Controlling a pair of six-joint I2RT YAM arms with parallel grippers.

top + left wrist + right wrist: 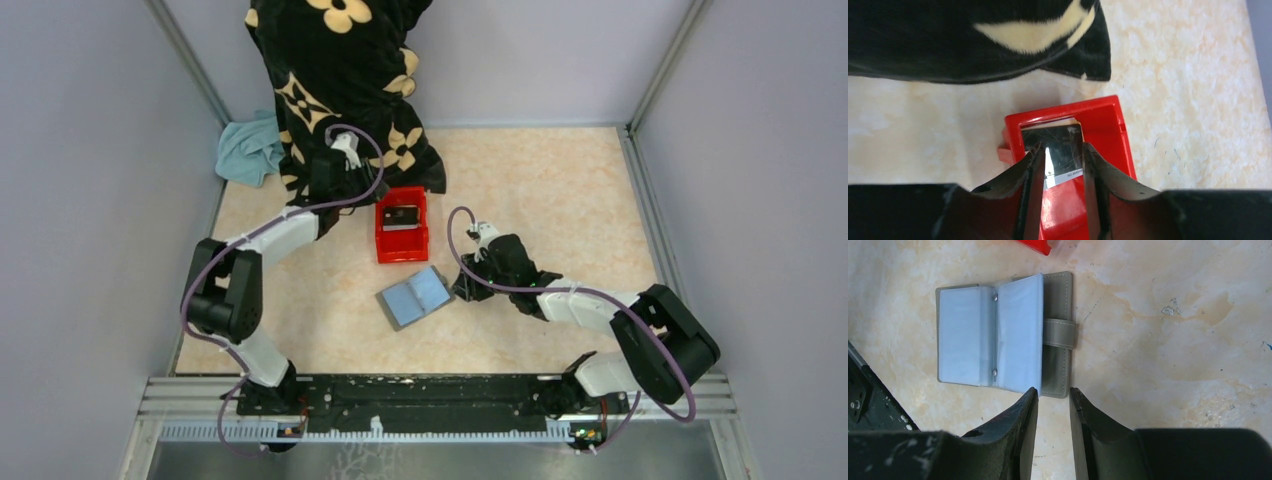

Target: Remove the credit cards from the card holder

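Note:
A dark credit card (1068,142) with a white strip lies flat in the red bin (1108,130). My left gripper (1061,149) hangs just above it, its fingers apart and not pinching the card. From above, the card (402,217) shows in the bin (402,248), with the left gripper (378,198) at the bin's left rim. The grey card holder (998,335) lies open on the table, blue-grey pockets up, strap to the right. My right gripper (1054,392) stands open at its near right corner, nothing between the fingers. In the top view the holder (415,297) sits just left of the right gripper (460,288).
A black cloth with cream flowers (340,80) hangs over the back of the table, reaching near the bin (973,40). A teal rag (250,150) lies at the back left. Grey walls close in both sides. One corner of the bin (1035,245) shows beyond the holder.

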